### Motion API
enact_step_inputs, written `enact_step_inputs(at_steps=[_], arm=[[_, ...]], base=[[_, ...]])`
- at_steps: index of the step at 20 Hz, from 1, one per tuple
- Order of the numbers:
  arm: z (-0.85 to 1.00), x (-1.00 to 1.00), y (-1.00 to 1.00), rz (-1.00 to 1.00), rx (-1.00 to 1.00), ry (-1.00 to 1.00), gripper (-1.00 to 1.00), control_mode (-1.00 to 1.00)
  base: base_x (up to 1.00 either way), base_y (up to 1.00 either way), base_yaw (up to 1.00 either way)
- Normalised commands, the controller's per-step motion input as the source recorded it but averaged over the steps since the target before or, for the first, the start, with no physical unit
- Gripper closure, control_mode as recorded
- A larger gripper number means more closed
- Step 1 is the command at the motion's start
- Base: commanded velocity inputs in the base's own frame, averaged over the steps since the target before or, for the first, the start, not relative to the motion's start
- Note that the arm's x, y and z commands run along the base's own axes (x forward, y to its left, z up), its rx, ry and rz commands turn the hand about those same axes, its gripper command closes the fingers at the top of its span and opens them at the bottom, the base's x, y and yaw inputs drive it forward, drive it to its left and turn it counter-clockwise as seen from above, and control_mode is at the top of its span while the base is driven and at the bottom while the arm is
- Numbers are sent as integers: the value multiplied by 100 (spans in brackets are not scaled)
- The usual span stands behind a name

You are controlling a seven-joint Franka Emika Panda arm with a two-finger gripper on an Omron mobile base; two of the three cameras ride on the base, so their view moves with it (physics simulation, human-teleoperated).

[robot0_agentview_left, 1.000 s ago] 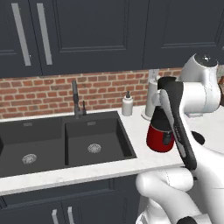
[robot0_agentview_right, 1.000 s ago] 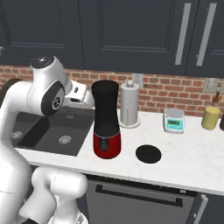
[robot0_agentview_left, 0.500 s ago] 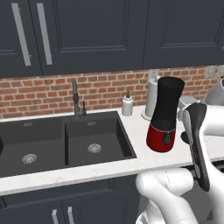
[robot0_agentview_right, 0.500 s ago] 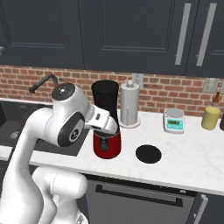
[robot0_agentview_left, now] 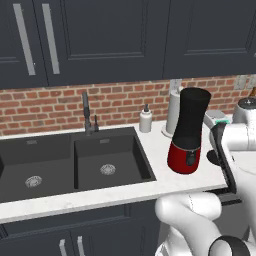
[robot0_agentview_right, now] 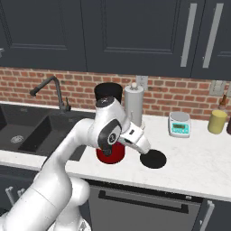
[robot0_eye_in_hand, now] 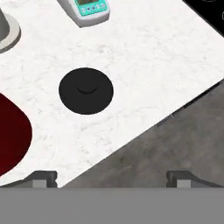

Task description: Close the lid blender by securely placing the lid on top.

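lid [robot0_eye_in_hand: 86,90]: flat on the white counter [robot0_eye_in_hand: 144,65], untouched
blender base [robot0_eye_in_hand: 12,133]: red, left of lid
scale [robot0_eye_in_hand: 89,9]: top edge
fingertips [robot0_eye_in_hand: 41,178]: spread, above counter's edge

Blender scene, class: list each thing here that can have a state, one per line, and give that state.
blender: upright on the counter, jar top uncovered
lid: flat on the counter beside the blender, untouched
pincer: open, holding nothing, above the lid
kitchen scale: nothing on it
paper-towel roll: upright

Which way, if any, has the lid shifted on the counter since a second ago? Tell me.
No. In the right base view the lid lies flat on the counter, right of the blender and in front of the scale, as before.
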Motion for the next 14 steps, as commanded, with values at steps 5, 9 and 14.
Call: enact_step_inputs(at_steps=[5,9,14], arm=[[-63,71,-96,-25,15,23,-100,-100],[-55,55,-82,-3,30,7,-100,-100],[-41,71,-43,0,24,8,-100,-100]], base=[[0,0,0],[0,0,0],[0,0,0]])
